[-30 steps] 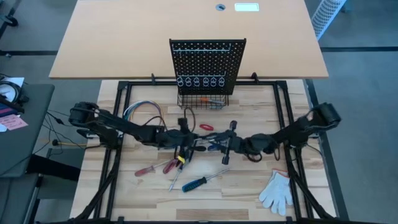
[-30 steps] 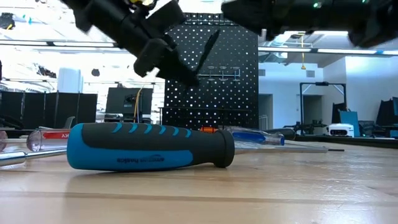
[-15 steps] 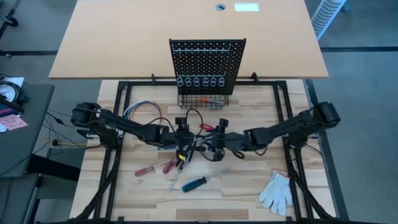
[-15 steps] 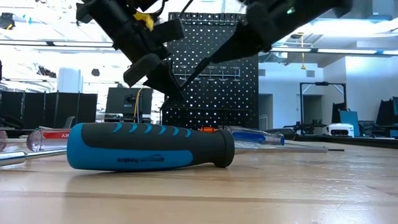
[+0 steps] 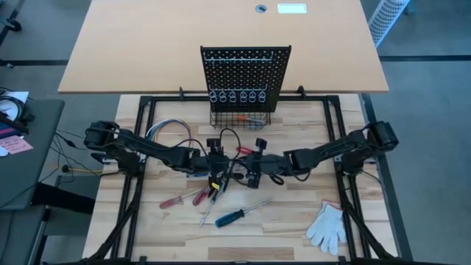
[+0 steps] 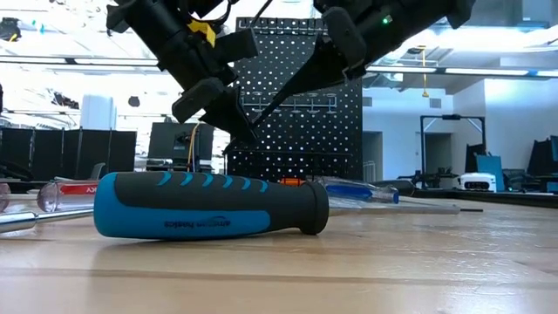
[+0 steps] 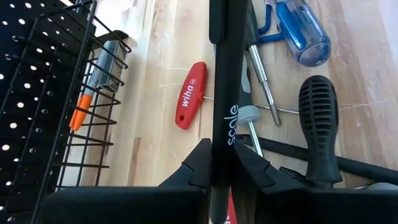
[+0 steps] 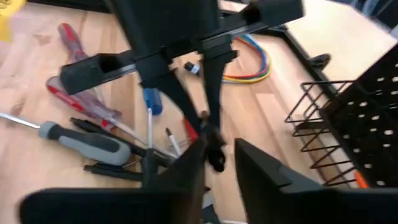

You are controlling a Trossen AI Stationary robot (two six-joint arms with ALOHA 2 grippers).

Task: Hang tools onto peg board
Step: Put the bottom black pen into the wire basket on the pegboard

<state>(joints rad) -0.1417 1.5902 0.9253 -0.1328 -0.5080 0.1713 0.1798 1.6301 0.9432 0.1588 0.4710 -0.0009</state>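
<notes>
Looking straight down, the two grippers meet over the middle of the table [image 5: 294, 213], where their dark bodies overlap and the meeting point is hard to read. The left gripper [image 7: 224, 165] is clenched on a long thin black tool [image 7: 224, 93], which passes between its fingertips and runs out of that wrist picture at both ends. In the low view this tool [image 6: 279, 94] slants up from the left gripper [image 6: 234, 126] to the right gripper [image 6: 336, 52]. The right wrist view is blurred. It shows the tool's end [image 8: 214, 155] at the right gripper [image 8: 216, 158], but whether that gripper grasps it cannot be told.

The peg board [image 5: 246, 70] stands upright at the table's far edge, with its wire basket [image 5: 239, 119] at its base, near the grippers but apart from them. Loose tools lie under and in front of the grippers, partly hidden by the arms: a red key [image 7: 191, 94] and a blue-handled screwdriver [image 6: 209, 205], which fills the near foreground in the low view.

Bare wood lies between that screwdriver [image 5: 229, 218] and the white glove [image 5: 327, 224] at the front right corner. Coloured wires [image 5: 165, 131] lie beside the left arm.
</notes>
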